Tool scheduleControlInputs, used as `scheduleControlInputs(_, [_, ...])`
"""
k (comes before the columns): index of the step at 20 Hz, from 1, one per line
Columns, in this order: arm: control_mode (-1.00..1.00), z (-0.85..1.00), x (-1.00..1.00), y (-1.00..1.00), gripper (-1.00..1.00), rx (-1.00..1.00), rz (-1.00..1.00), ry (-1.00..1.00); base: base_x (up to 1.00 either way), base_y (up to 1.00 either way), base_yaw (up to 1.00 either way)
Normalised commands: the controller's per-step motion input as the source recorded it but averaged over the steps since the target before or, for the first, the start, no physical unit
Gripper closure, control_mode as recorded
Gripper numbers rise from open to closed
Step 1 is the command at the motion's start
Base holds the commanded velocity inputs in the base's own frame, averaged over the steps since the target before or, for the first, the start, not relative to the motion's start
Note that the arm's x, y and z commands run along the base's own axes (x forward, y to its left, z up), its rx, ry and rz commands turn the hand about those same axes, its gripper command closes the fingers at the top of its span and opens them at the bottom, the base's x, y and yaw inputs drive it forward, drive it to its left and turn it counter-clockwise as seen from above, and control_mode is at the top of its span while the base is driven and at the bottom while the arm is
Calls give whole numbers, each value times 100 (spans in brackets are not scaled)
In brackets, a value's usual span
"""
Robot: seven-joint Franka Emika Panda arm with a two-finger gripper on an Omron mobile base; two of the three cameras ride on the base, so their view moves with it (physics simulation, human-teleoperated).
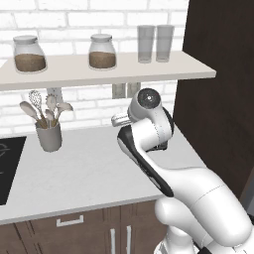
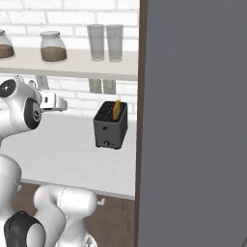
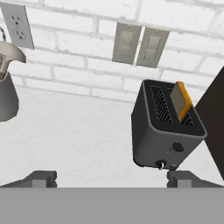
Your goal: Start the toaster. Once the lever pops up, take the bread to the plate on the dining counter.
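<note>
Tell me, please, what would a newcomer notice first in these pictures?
Probably the dark toaster on the white worktop against the brick wall, with a bread slice standing out of one of its slots. Next, the white arm rising in front of it, its gripper open and short of the toaster. Then the shelf above, carrying two jars and two glasses.

A white brick wall (image 1: 89,101) is behind the grey worktop (image 1: 84,168). A shelf (image 1: 99,69) hangs above, with dark cabinets (image 1: 89,230) below.
</note>
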Motion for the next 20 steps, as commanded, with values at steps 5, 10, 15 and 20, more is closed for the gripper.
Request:
scheduleControlInputs(5, [-100, 0, 0, 0, -100, 0, 0, 0, 0, 0, 0])
scheduleControlInputs(10, [-100, 0, 0, 0, -100, 0, 0, 0, 0, 0, 0])
scheduleControlInputs(15, [-100, 0, 0, 0, -100, 0, 0, 0, 0, 0, 0])
scheduleControlInputs(20, [-100, 0, 0, 0, -100, 0, 0, 0, 0, 0, 0])
